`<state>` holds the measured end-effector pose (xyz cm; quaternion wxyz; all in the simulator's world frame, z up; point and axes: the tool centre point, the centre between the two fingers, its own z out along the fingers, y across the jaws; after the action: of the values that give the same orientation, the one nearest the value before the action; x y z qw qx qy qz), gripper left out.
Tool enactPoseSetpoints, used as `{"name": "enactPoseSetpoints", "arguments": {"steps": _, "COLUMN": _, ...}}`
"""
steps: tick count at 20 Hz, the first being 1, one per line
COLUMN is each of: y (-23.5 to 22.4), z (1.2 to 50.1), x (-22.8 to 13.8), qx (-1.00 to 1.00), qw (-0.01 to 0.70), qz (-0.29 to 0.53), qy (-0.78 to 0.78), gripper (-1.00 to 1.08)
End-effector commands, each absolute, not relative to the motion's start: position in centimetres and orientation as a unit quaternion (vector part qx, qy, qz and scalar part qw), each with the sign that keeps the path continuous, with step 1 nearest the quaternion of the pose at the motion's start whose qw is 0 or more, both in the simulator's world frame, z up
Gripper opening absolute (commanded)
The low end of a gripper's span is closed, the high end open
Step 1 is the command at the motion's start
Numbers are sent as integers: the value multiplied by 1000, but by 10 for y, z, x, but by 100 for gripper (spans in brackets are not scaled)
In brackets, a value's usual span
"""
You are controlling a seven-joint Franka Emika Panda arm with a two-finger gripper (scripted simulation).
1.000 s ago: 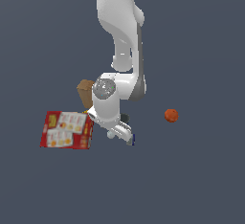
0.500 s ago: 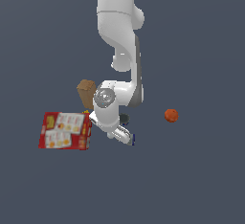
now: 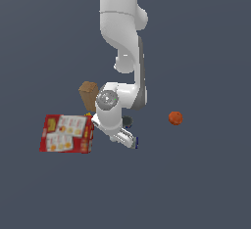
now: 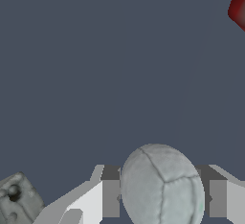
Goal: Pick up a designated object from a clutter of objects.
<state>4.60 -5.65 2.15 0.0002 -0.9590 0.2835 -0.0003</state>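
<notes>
In the wrist view the tiny whitish-grey ball (image 4: 162,184) sits on the floor between my two fingers (image 4: 110,196). My gripper (image 4: 163,200) is low around it, open, with a narrow gap showing on each side of the ball. In the exterior view the gripper (image 3: 127,140) is down at the floor just to the right of the flat red printed box (image 3: 66,133), and the hand hides the ball. A small grey-blue block (image 4: 19,203) lies close beside one finger.
The brown upright box (image 3: 88,94) stands behind the red box, close to the arm's wrist. A dark disc (image 3: 127,121) lies right behind the hand. The orange ball (image 3: 175,118) lies apart at the exterior view's right. A corner of the red box (image 4: 238,7) shows in the wrist view.
The arm has come down, bringing the hand lower to the floor beside the red box. The red box has shifted slightly to the left; the brown box and the orange ball have not moved.
</notes>
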Motion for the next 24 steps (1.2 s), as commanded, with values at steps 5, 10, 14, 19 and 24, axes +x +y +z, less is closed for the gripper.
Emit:
{"name": "enactPoseSetpoints", "arguments": {"steps": 5, "y": -55, "z": 24, "x": 44, "qx": -959, "qw": 0, "qz": 0, "qy": 284, "gripper": -100}}
{"name": "enactPoseSetpoints", "arguments": {"steps": 10, "y": -51, "z": 36, "x": 37, "qx": -959, "qw": 0, "qz": 0, "qy": 284, "gripper": -100}}
{"name": "enactPoseSetpoints", "arguments": {"steps": 14, "y": -44, "z": 52, "x": 28, "qx": -959, "qw": 0, "qz": 0, "qy": 284, "gripper": -100}}
{"name": "enactPoseSetpoints", "arguments": {"steps": 19, "y": -33, "z": 81, "x": 12, "qx": -959, "qw": 0, "qz": 0, "qy": 284, "gripper": -100}}
{"name": "enactPoseSetpoints", "arguments": {"steps": 24, "y": -20, "z": 116, "x": -8, "qx": -959, "qw": 0, "qz": 0, "qy": 284, "gripper": -100}}
